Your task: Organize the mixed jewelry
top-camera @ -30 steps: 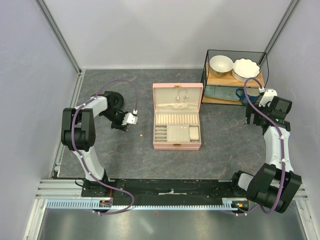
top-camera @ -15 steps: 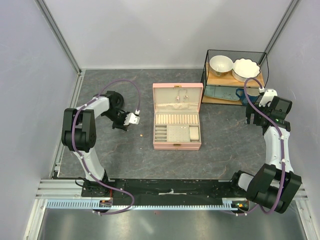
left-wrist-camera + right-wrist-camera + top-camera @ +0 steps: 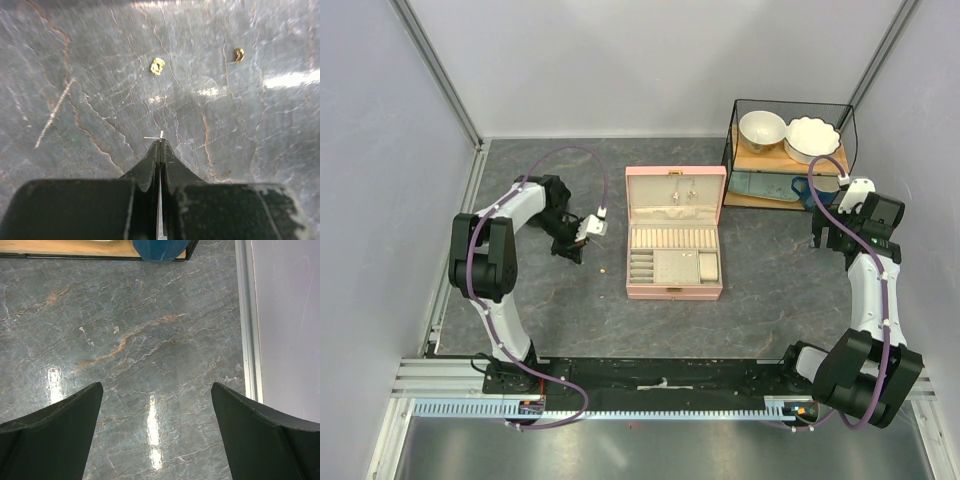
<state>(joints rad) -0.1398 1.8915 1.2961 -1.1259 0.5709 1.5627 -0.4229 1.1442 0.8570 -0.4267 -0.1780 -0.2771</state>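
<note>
Swung the left gripper (image 3: 160, 145) up and closer to the pink box (image 3: 675, 180) over the last second, and drew its jaws from slightly parted to pressed tight. Pinches at the very tips a pale metallic piece (image 3: 160, 134) of the mixed jewelry, thin as a pin, with a fine wire poking out to the left of the tips. Hangs it above the grey marbled table (image 3: 100, 75), clear of the surface as far as can be told. Leaves a gold piece (image 3: 157, 66) lying on the table straight ahead of the tips, well apart from them. Leaves a brown piece (image 3: 239, 54) a little further ahead and off to the right of the jaws.

Keeps the right gripper (image 3: 156, 387) spread wide, grasping nothing, with only bare table between the two fingers. Faces, far ahead of those jaws, a blue object (image 3: 160, 247) at the foot of the wire basket (image 3: 790, 103).

Sets the pink box, lid raised, between the two grippers, nearer the left jaws than the right.
</note>
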